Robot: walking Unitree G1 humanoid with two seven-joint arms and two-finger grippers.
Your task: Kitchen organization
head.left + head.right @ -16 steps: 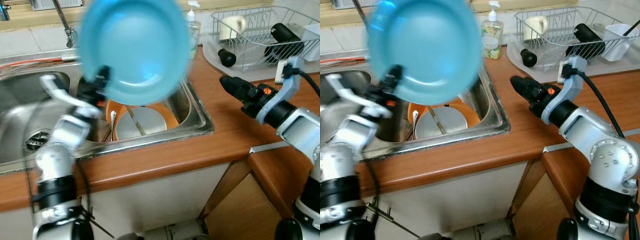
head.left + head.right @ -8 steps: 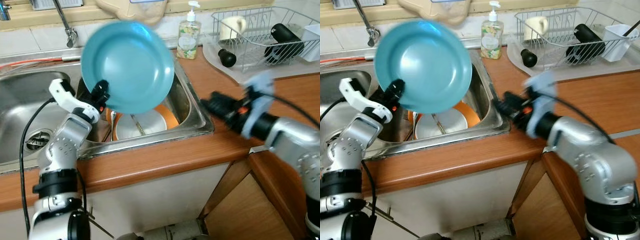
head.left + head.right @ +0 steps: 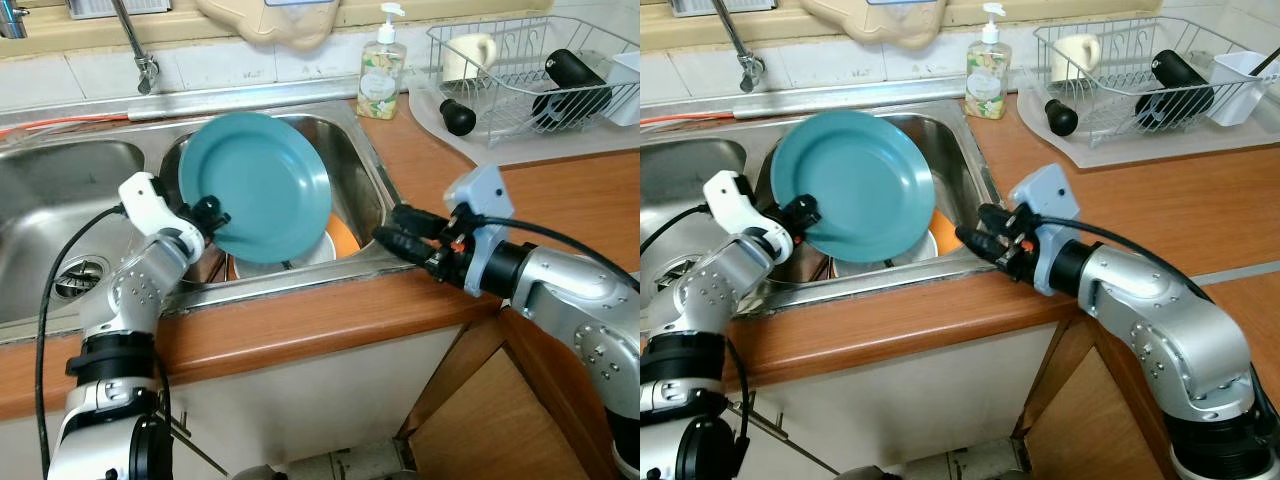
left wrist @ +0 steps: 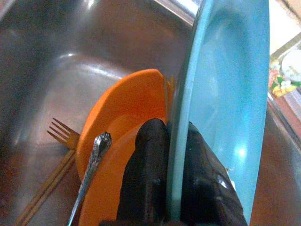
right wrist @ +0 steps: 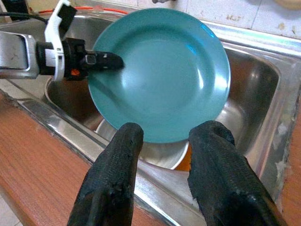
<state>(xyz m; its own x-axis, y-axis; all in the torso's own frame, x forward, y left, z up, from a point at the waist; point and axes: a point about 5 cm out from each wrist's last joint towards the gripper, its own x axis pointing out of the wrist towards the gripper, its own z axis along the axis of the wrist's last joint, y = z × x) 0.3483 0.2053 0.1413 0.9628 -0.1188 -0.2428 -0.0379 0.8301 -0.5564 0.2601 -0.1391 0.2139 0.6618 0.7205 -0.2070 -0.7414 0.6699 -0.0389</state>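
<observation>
Left wrist view shows the left gripper (image 4: 171,165) clenched on the rim of the teal plate (image 4: 225,94), one black finger on each face of the edge. Behind the plate lies an orange bowl (image 4: 117,127), with a silver spoon handle (image 4: 91,165) resting across it and a fork (image 4: 59,134) on the steel floor of the sink basin (image 4: 70,56).

In the left eye view the left gripper (image 3: 210,212) sits at centre left of the frame, holding the teal plate (image 3: 255,185) tilted nearly upright above the right-hand sink basin (image 3: 365,150). The plate hides most of the dishes under it; a sliver of the orange bowl (image 3: 343,235) and a pale plate edge (image 3: 312,252) show at its lower right.

The right gripper (image 3: 390,238) is at the centre of the frame, just over the front right rim of the basin, pointing toward the plate. In the right wrist view its two black fingers (image 5: 113,179) stand apart, released, gripping nothing, with the teal plate just beyond them.

Further out, a soap dispenser (image 3: 381,65) stands at upper centre on the wooden counter (image 3: 560,200). At upper right a wire dish rack (image 3: 520,70) holds a cream mug (image 3: 468,52) and a black bottle (image 3: 572,78). A tap (image 3: 135,45) rises at upper left, above the second basin (image 3: 60,200).
</observation>
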